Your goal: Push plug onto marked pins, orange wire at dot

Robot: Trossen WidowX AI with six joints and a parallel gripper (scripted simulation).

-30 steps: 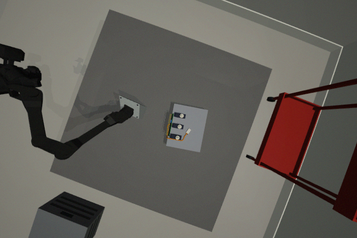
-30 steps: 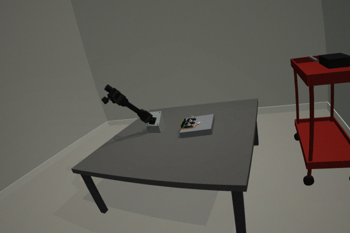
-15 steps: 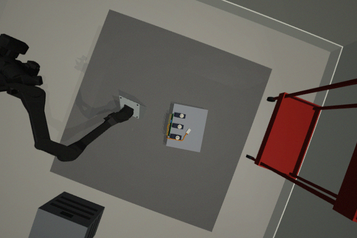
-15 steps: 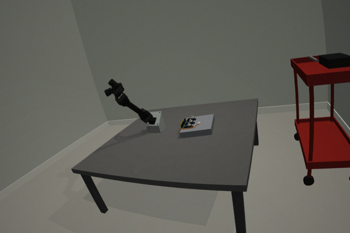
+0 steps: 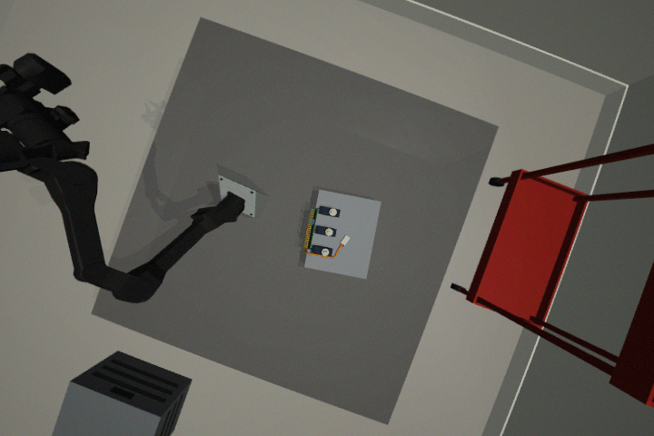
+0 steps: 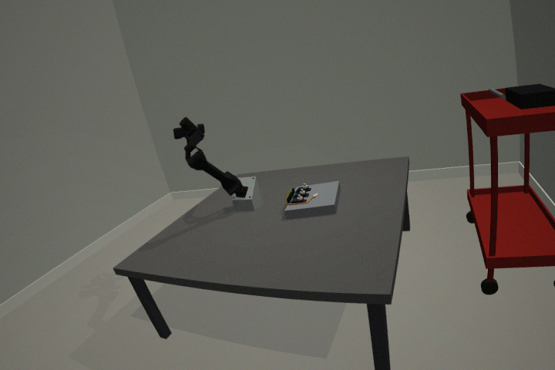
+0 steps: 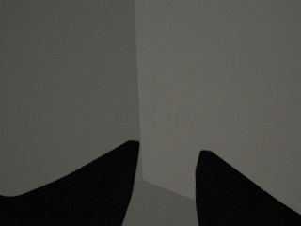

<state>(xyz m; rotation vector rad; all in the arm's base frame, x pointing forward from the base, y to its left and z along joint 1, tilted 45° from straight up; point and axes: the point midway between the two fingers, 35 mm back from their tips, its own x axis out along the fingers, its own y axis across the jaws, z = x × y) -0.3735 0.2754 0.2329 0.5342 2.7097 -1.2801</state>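
Observation:
My gripper point(image 7: 168, 156) is partly open, with nothing between its fingertips. It is raised high at the left in the top and exterior views, well away from the holder. The pale grey holder point(image 5: 356, 218) point(image 6: 326, 196) lies on the table point(image 5: 266, 329) point(image 6: 260, 257) and carries three dark servos with white round horns. An orange lead point(image 5: 322, 254) point(image 6: 302, 203) curves past the servo nearest one end of the pin row to a small white plug point(image 5: 344, 240) point(image 6: 315, 195) on the holder's top. The pin row point(image 5: 307, 231) point(image 6: 287, 195) runs along the holder's edge facing the arm base. The dot and the plug's holes are too small to tell.
The arm's grey base block point(image 5: 250, 205) point(image 6: 252, 192) stands left of the holder. A red cart point(image 5: 533, 246) point(image 6: 518, 227) stands right of the table. A grey-and-black cabinet point(image 5: 132, 382) stands at the lower left in the top view. The wrist view shows only walls and floor behind the fingers.

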